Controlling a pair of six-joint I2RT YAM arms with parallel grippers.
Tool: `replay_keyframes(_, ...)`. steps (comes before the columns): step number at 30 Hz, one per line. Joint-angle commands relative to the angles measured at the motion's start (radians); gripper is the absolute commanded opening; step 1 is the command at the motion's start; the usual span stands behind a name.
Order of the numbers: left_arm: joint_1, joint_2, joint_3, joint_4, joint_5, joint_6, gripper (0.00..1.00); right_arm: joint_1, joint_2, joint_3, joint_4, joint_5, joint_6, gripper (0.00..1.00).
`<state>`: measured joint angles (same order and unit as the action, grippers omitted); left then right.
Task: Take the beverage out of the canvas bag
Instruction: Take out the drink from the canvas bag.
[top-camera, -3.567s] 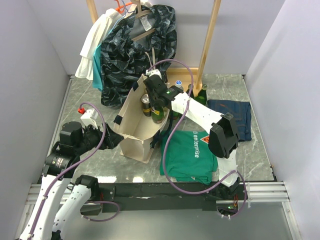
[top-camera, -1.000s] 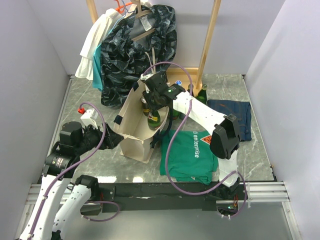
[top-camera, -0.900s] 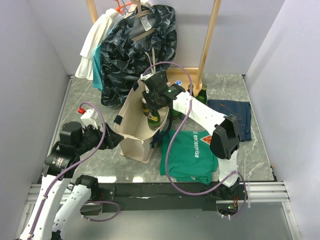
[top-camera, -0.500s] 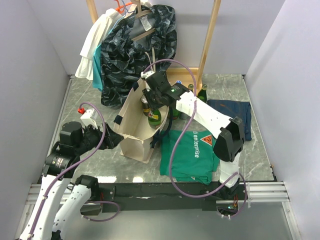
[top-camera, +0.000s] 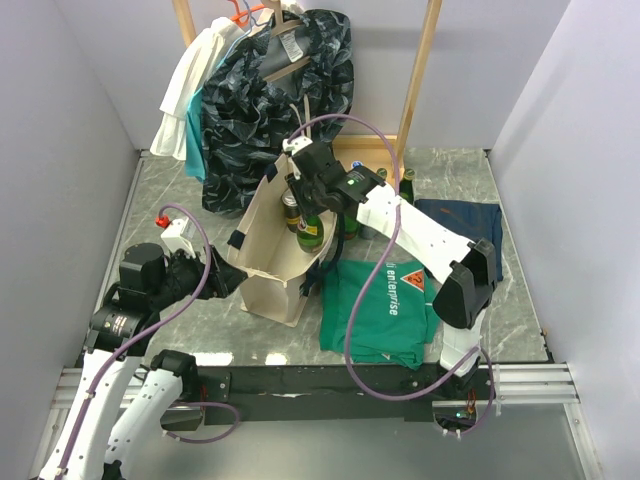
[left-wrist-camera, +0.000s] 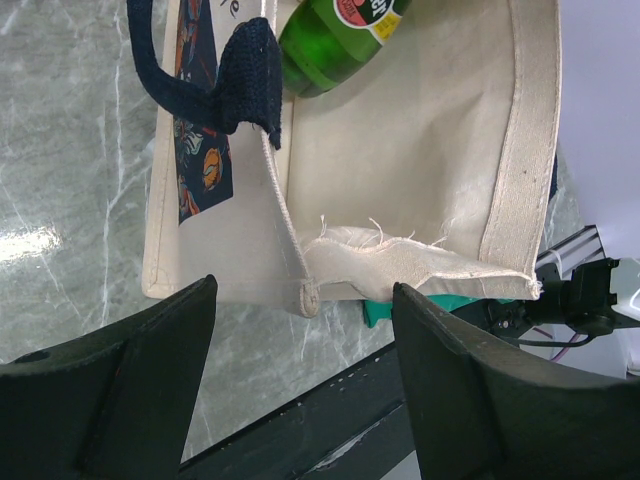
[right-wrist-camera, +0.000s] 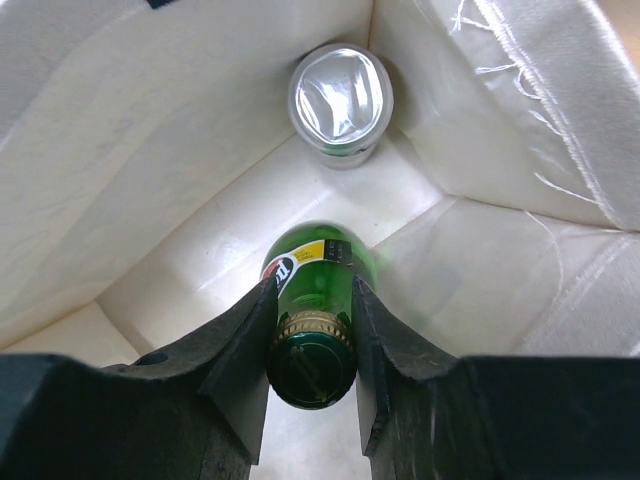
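The right pincer (right-wrist-camera: 312, 352) is closed on the neck of the green glass bottle (right-wrist-camera: 312, 285), which hangs inside the boxy cream canvas bag (top-camera: 262, 225), near its far-right wall and not yet above the rim. The left pincer (left-wrist-camera: 303, 290) is spread wide at the bag's near-left corner and grips nothing.

The main risk, as I judge it, is the lift dragging the bag. Nothing anchors the cloth, so if the bottle's shoulder catches the soft wall or the frayed rim, the bag could tip or slide on the grey marble table (top-camera: 180, 180). The hold is also only on a smooth neck (glass, and heavy below), so a jerk might let it slip back down onto the silver-topped can (right-wrist-camera: 340, 100) beside it.

The right wrist view alone shows both fingers pressed to the neck, with the can in the far corner. The top view shows the bag upright. The left wrist view shows the bottle's (left-wrist-camera: 335, 45) lower body against the inner wall.
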<state>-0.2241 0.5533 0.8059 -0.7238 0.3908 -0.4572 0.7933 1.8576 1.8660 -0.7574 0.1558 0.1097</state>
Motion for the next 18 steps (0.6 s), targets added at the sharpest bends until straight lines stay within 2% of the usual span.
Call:
replay_keyframes(1,-0.001,-0.007,-0.001,0.007,-0.012,0.003,0.76,0.018,-0.103,0.099,0.078,0.042,-0.011,0.00)
replay_keyframes(18,-0.001,-0.015,-0.001,0.009,-0.017,0.000,0.77,0.057,-0.161,0.140,0.061,0.111,-0.018,0.00)
